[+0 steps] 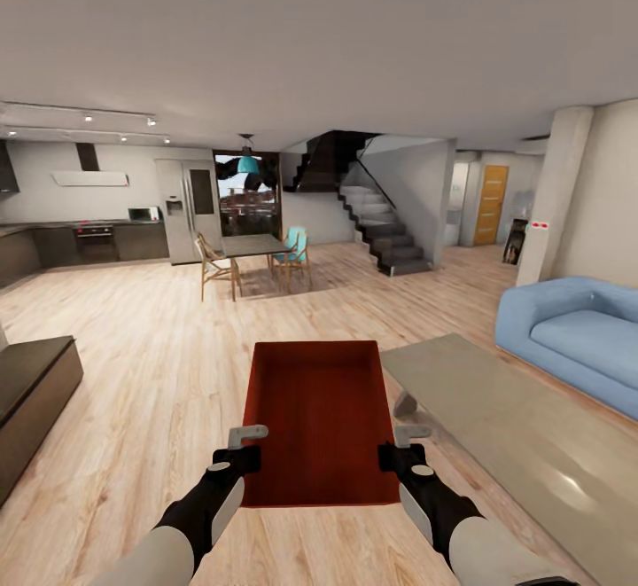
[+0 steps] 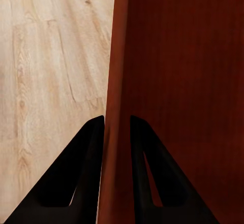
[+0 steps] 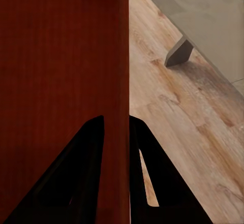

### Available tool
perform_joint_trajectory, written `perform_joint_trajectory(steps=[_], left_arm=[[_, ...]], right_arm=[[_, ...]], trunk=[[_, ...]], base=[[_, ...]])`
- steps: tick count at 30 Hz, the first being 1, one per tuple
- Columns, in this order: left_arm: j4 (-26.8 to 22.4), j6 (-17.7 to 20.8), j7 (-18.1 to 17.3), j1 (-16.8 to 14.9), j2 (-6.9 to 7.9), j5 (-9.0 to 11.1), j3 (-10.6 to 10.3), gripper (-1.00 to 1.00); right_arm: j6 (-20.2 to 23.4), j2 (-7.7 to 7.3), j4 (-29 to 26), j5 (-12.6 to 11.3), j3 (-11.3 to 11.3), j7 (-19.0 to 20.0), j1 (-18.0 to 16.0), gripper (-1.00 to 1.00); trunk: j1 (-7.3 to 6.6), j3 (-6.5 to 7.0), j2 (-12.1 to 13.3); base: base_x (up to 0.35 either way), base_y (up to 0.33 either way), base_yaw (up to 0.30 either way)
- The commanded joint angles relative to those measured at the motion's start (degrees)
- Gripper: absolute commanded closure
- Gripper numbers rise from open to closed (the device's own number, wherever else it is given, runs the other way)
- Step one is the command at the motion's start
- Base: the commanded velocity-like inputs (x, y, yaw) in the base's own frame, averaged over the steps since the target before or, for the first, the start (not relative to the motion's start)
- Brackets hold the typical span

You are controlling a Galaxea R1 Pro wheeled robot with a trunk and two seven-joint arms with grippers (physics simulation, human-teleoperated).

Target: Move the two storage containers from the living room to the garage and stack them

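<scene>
Storage container (image 1: 321,418) carried level above the light plank floor (image 1: 151,373).
Left gripper (image 2: 117,125) and right gripper (image 3: 117,122) each pinch one low, orange-red plastic side wall.

Open-plan home: blue sofa (image 1: 576,338), dining table (image 1: 252,245), staircase (image 1: 381,222), probably a kitchen (image 1: 89,240) behind.

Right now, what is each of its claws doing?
Left gripper: closed on the bin's left wall.
Right gripper: closed on the bin's right wall.
</scene>
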Motion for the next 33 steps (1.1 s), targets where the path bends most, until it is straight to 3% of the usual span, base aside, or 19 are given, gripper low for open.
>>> perform_joint_trajectory(steps=[1,7,19,20,23,33], left_arm=[[-0.48,-2.69,0.61,-0.03,-0.06,0.06,1.24,1.0],[-0.48,-2.69,0.61,-0.03,-0.06,0.06,1.24,1.0],[-0.32,-2.61,0.61,-0.03,0.01,1.43,1.33,1.0],[-0.3,-0.21,0.54,-0.03,0.38,0.66,0.25,1.0],[0.07,-1.14,0.54,-0.03,0.42,2.35,-1.6,1.0],[1.33,-2.41,0.52,-0.03,0.39,4.07,-2.71,1.0]], right_arm=[[-0.13,0.48,0.16,-0.73,-0.02,-0.35,0.03,1.0],[-0.15,0.48,0.16,-0.73,-0.02,-0.33,0.03,1.0],[-0.13,0.51,0.16,-0.54,-0.02,-0.26,0.03,1.0],[-0.15,0.38,0.16,-0.27,-0.02,-0.44,0.03,1.0],[-0.24,0.46,0.16,0.64,0.02,-0.44,0.03,1.0],[-0.34,0.48,0.24,1.83,-0.08,-0.53,0.03,1.0]], trunk=[[0.02,-0.03,-0.05],[0.02,-0.03,-0.05],[0.02,-0.03,-0.05],[0.02,-0.03,-0.06],[0.02,-0.03,-0.06],[0.02,-0.03,-0.06]], base=[[0.0,0.0,0.038],[0.085,0.0,0.01],[0.31,0.0,0.0],[0.0,0.0,0.0],[0.0,0.0,0.0],[0.0,0.0,0.0]])
